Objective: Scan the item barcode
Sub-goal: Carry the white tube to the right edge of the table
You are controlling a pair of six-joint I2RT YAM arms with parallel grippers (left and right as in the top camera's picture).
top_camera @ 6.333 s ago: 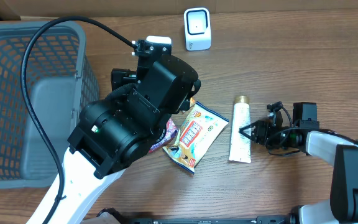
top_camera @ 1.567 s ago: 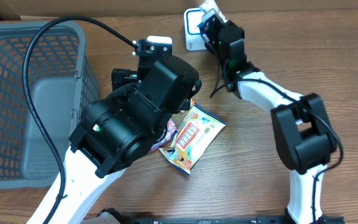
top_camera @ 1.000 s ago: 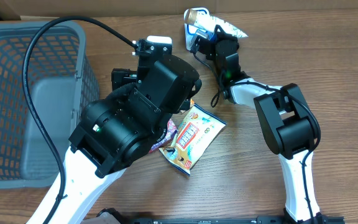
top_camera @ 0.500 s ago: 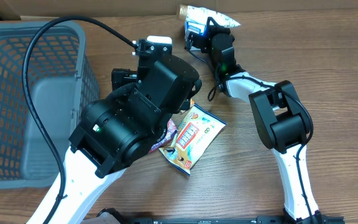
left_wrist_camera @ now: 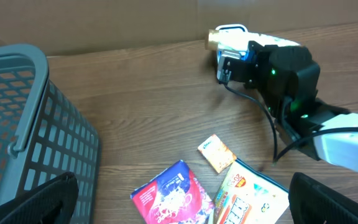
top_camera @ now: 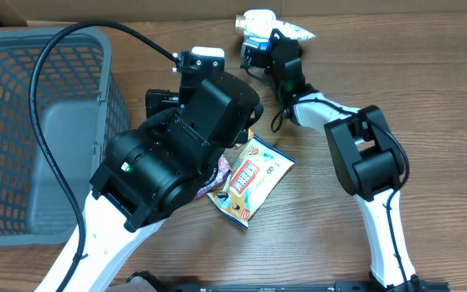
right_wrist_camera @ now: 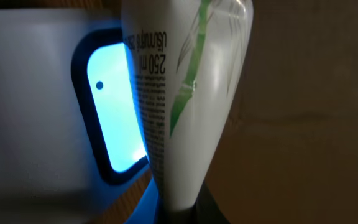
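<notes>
The item is a white tube point(right_wrist_camera: 185, 93) with green leaf print and small black text. My right gripper point(right_wrist_camera: 185, 214) is shut on its lower end and holds it flat over the white scanner point(right_wrist_camera: 30, 124), whose window point(right_wrist_camera: 114, 118) glows blue. From overhead the tube point(top_camera: 292, 31) lies across the top of the scanner point(top_camera: 252, 50) at the table's back edge, with the right gripper point(top_camera: 280, 50) beside it. My left gripper point(left_wrist_camera: 182, 205) hangs open above the packets, its fingers point(left_wrist_camera: 36, 199) at the frame's lower corners, holding nothing.
A grey mesh basket point(top_camera: 23, 122) fills the left side. A yellow snack packet point(top_camera: 254, 178), a red packet point(left_wrist_camera: 176, 193) and a small orange sachet point(left_wrist_camera: 216, 152) lie mid-table under the left arm point(top_camera: 177, 154). A cardboard wall point(left_wrist_camera: 135, 25) runs along the back.
The right gripper has picked the tube up from the table and carried it back to the scanner. The left arm and the packets have not moved.
</notes>
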